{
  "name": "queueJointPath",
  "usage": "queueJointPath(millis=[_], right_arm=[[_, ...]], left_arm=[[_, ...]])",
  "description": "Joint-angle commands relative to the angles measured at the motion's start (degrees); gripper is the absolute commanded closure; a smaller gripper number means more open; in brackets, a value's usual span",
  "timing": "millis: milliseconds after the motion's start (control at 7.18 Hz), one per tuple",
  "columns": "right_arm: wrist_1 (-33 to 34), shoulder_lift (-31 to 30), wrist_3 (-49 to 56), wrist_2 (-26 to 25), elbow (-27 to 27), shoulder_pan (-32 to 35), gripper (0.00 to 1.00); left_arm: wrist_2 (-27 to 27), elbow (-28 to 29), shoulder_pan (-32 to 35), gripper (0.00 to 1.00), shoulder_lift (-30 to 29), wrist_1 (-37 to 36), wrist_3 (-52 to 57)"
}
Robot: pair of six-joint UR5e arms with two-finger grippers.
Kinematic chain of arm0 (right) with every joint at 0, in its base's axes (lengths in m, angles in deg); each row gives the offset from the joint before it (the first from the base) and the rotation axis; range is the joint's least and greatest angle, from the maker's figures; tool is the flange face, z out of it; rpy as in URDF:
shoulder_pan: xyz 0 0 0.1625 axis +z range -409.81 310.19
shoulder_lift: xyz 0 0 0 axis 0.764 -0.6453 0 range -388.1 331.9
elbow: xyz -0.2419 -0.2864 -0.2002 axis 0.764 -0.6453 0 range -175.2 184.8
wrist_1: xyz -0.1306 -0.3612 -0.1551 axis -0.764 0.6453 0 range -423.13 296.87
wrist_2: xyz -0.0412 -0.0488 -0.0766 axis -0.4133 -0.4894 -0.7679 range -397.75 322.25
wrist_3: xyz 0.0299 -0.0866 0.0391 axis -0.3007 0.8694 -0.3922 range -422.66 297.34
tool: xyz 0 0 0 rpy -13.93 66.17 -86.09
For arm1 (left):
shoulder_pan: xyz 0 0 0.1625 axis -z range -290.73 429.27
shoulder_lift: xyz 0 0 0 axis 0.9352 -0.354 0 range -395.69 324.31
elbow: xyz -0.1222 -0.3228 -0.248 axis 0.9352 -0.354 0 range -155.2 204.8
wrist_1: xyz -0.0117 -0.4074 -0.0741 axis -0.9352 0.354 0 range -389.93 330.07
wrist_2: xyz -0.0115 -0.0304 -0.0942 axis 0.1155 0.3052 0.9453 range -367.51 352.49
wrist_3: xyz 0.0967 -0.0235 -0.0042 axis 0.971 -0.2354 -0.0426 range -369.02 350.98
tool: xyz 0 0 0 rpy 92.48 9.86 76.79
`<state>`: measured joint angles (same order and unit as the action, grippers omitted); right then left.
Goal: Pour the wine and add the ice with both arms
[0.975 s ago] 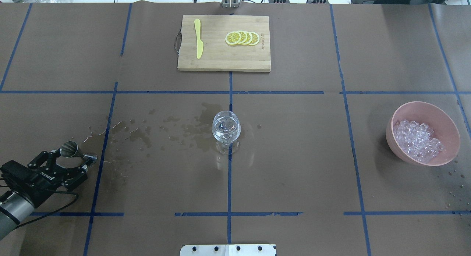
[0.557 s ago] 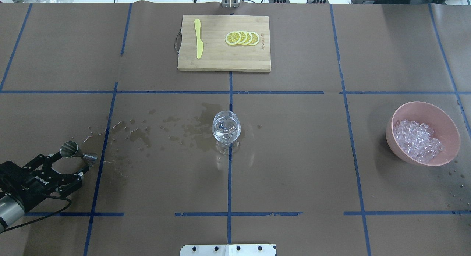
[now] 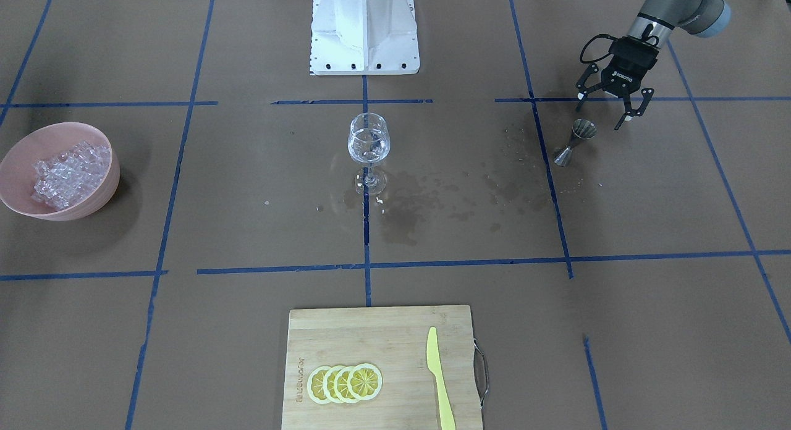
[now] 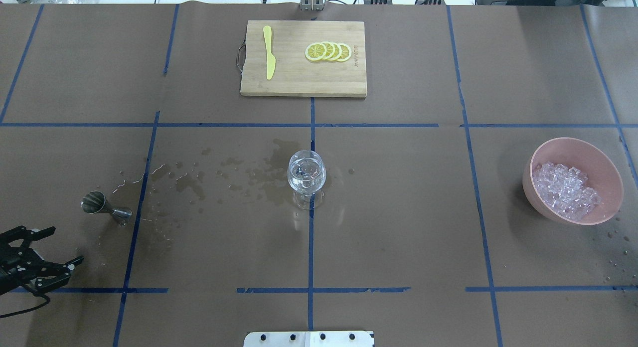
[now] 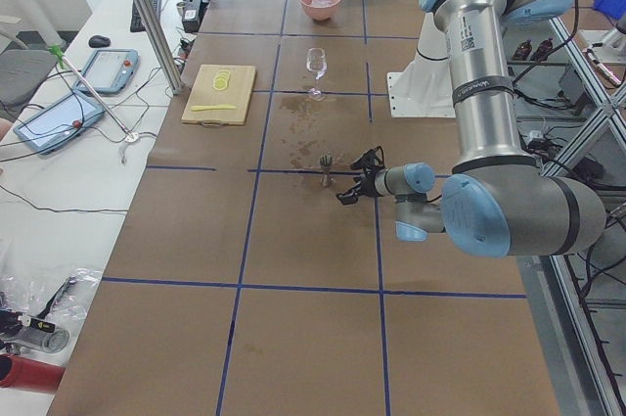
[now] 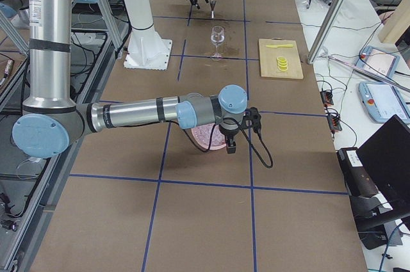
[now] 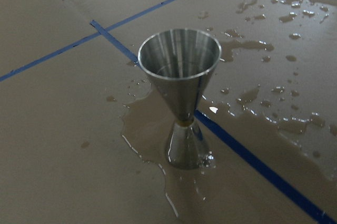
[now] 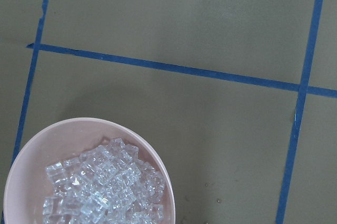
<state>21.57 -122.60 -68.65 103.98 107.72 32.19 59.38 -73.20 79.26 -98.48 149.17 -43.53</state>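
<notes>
1. Your worktop is brown paper with blue tape lines; wet stains spread from the wine glass toward the robot's left.
2. The ice lies in the pink bowl, far right of the glass.
3. The left gripper, spread wide and empty, is far left of the glass, near the edge.
4. The right gripper is spread wide.
</notes>
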Motion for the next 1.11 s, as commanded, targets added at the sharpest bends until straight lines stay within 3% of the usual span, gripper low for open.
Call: queueJointPath(millis=[0,279,557,696,836,975], right_arm=[[0.02,-0.51,-0.08,0.04,0.52,-0.09,0.00],[-5.21,-2.26,-5.04,1.78,0.88,-3.32,0.00],[-26.86,-6.47,-25.99,-1.17,0.62,-10.08,0.00],[-33.14,-7.36,-36.10,-5.37,0.62,-14.63,0.00],[-34.94,-7.37,-42.12,-8.63,0.62,-18.33,0.00],[-34.96,-7.28,-46.53,-10.66,0.62,-21.24,0.00]], left_arm=[[9.35,0.79,11.39,0.00,1.44,-0.59,11.41],[22.78,3.86,23.11,0.00,-0.48,-5.59,14.03],[37.01,4.75,36.19,0.01,-2.59,-7.17,14.04],[46.13,4.75,42.59,0.01,-6.34,-13.45,13.95],[53.01,4.84,50.23,0.00,-8.99,-20.04,13.34],[56.30,4.84,54.57,0.00,-9.54,-22.98,11.50]])
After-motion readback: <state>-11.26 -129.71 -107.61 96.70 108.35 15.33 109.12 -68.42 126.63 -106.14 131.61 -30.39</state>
